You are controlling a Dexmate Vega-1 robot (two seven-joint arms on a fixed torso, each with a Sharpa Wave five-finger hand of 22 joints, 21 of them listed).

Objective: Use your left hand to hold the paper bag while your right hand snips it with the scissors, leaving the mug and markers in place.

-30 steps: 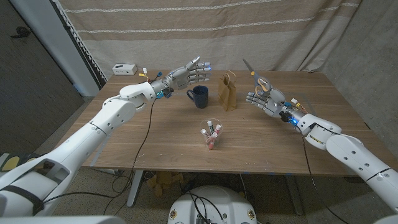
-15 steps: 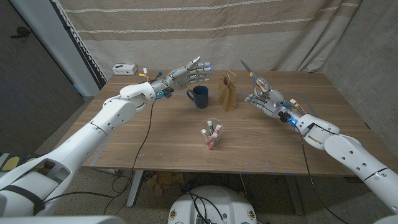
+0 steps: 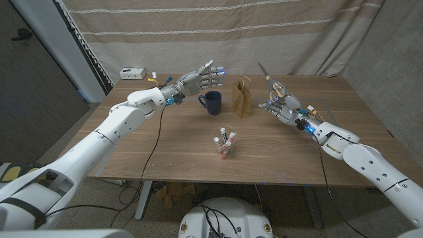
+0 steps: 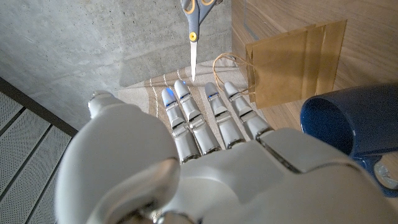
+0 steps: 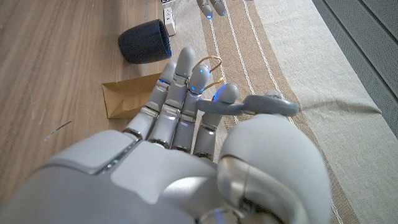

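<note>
Paper bag upright between the two raised robot hands.

The brown paper bag (image 3: 242, 98) with twine handles stands on the wooden surface (image 3: 185, 149), just beside the dark blue mug (image 3: 211, 102). The left robot hand (image 3: 203, 77) hovers beyond the mug, fingers spread, holding nothing. The right robot hand (image 3: 275, 100) grips the orange-handled scissors (image 3: 272, 82), blades pointing up, near the bag. A clear cup of markers (image 3: 225, 143) stands nearer the robot.

Brown paper bag (image 3: 242, 98) stood upright, just right of dark blue mug (image 3: 211, 102); orange-handled scissors (image 3: 272, 82) raised, blades up; markers (image 3: 225, 141) nearer, in clear cup.
</note>
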